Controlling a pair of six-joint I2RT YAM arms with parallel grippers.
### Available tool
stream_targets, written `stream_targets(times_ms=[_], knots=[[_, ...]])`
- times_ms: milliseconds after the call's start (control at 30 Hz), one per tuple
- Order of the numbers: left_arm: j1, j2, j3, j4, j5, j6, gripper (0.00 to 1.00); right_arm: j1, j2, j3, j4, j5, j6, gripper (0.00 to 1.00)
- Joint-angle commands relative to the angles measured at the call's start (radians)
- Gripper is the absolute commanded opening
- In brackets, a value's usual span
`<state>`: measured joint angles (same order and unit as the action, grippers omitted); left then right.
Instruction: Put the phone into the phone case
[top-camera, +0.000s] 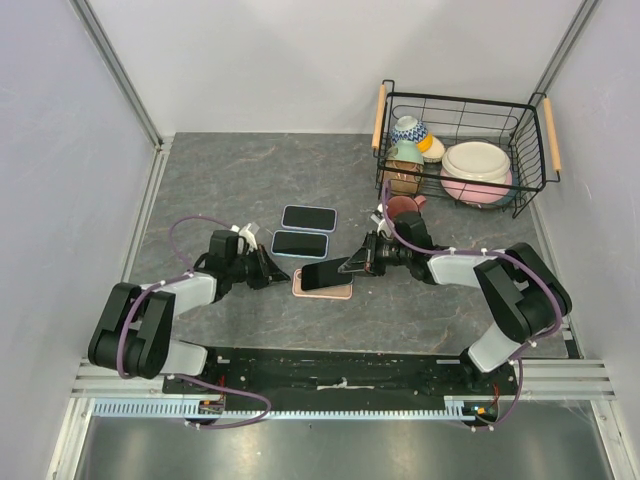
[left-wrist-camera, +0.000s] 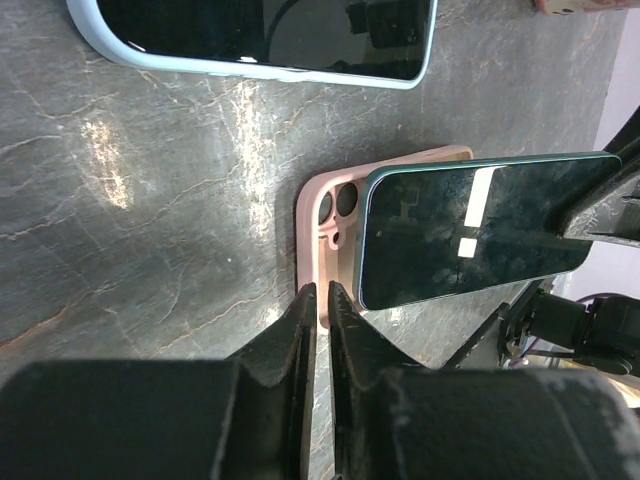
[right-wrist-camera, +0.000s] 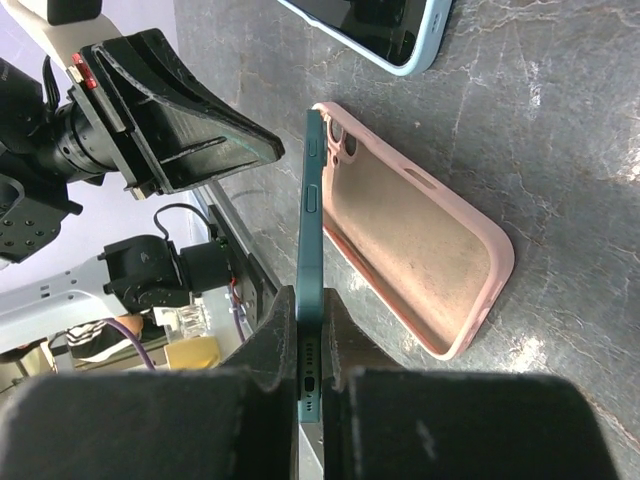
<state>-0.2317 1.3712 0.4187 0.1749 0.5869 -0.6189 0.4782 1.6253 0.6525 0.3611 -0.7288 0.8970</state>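
Toward the far right corner of the dark grey marbled bench (top-camera: 220, 170) stands a black wire basket (top-camera: 455, 98) of bowls and cups. Two black-screened phones in light blue cases (top-camera: 308, 217) (top-camera: 300, 243) lie just beyond the empty pink soft phone case (top-camera: 325, 291), toward the far edge. The case lies flat near the middle of the near edge, long axis left to right, camera cutout to the left. The left pincer (left-wrist-camera: 322, 295) is closed on nothing, just left of the case's left end wall. The right pincer (right-wrist-camera: 312, 300) clamps the teal-rimmed phone (right-wrist-camera: 311, 230) by its port end, tilted over the case with the screen up. Its long axis follows the case's, free end towards the cutout.
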Motion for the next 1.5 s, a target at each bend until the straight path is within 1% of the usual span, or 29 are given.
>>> stream_targets(times_ms=[0,167,367,500,600,1100,1467], knots=[[-0.008,0.028,0.037,0.035,0.027,0.033,0.17,0.005,0.010,0.004,0.093,-0.031,0.040,0.00],[-0.015,0.051,0.042,0.026,0.002,0.041,0.21,0.014,0.015,-0.010,0.079,-0.026,0.054,0.00],[-0.044,0.058,0.057,-0.014,-0.071,0.051,0.26,0.031,0.015,-0.007,0.019,0.008,0.045,0.00],[-0.067,0.071,0.077,-0.043,-0.127,0.062,0.26,0.048,0.027,-0.005,0.006,0.031,0.039,0.00],[-0.072,0.081,0.081,-0.043,-0.137,0.062,0.26,0.050,0.048,-0.007,0.018,0.037,0.040,0.00],[-0.092,0.147,0.092,0.008,-0.125,0.048,0.26,0.053,0.134,-0.014,0.067,0.048,0.051,0.00],[-0.121,0.178,0.112,0.029,-0.072,0.047,0.26,0.077,0.185,-0.014,0.095,0.060,0.057,0.00]])
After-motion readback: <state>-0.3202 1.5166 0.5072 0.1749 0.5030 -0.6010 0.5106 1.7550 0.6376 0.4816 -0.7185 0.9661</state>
